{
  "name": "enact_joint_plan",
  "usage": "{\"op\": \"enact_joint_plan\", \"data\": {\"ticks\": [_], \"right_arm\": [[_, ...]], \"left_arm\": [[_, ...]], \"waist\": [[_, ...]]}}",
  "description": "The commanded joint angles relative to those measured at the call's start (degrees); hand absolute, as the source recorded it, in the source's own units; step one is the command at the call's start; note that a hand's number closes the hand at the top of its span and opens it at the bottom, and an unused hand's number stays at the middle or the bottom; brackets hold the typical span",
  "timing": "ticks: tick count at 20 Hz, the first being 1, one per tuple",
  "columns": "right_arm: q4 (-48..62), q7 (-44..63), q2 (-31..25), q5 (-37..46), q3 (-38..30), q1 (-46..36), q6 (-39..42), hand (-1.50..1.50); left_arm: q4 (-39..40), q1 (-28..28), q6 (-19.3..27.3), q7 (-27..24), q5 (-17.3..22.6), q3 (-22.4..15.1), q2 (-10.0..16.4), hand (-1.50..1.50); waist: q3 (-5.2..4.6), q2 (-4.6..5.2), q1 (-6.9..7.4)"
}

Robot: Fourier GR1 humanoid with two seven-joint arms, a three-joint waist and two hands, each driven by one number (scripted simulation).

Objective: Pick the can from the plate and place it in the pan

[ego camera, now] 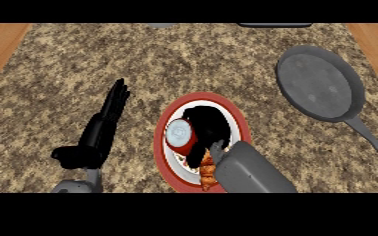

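Red cylindrical metal can [179, 135] sits on red-rimmed white round plate [207, 96], right hand [209, 125] curled round it, left hand [103, 130] flat, idle: grasp step, next lift clear, carry right to grey round metal pan [321, 82].

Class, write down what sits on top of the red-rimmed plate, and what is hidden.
On the plate: a red can, silver end showing, and a brown pastry at its near rim. The right hand lies over the middle, hiding the can's right side and the plate beneath.
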Motion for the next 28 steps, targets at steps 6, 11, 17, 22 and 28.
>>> {"op": "enact_joint_plan", "data": {"ticks": [6, 11, 17, 22, 28], "right_arm": [[1.1, -5.1, 0.4, 10.7, 1.1, 4.0, -6.2, 1.50], [-6.8, 0.4, -1.4, 16.6, -0.3, 3.1, -10.6, 1.50], [-23.1, 6.2, -7.6, 23.5, 1.3, 9.0, -6.8, 1.50], [-34.8, 6.5, -12.3, 26.2, -3.5, 9.4, -8.6, 1.50], [-38.4, 7.0, -9.5, 26.4, -9.9, 10.2, -11.5, 1.50]], "left_arm": [[0.2, -1.6, 1.1, 2.2, -2.2, -0.6, -2.3, 0.00], [-5.6, 1.9, -1.2, 4.7, 0.1, 0.2, 0.0, 0.00], [-0.7, 0.8, 0.1, 0.2, -1.9, 0.3, -1.6, 0.00], [0.5, -0.1, -1.7, -0.1, 0.6, 4.1, 0.8, 0.00], [2.8, 1.4, -1.5, -2.9, -1.4, 1.1, -1.8, 0.00]], "waist": [[0.00, 0.49, -0.16], [0.01, 0.30, -0.25], [-0.02, 0.30, -0.83], [-0.03, 0.26, -1.08], [-0.01, 0.50, -0.42]]}}
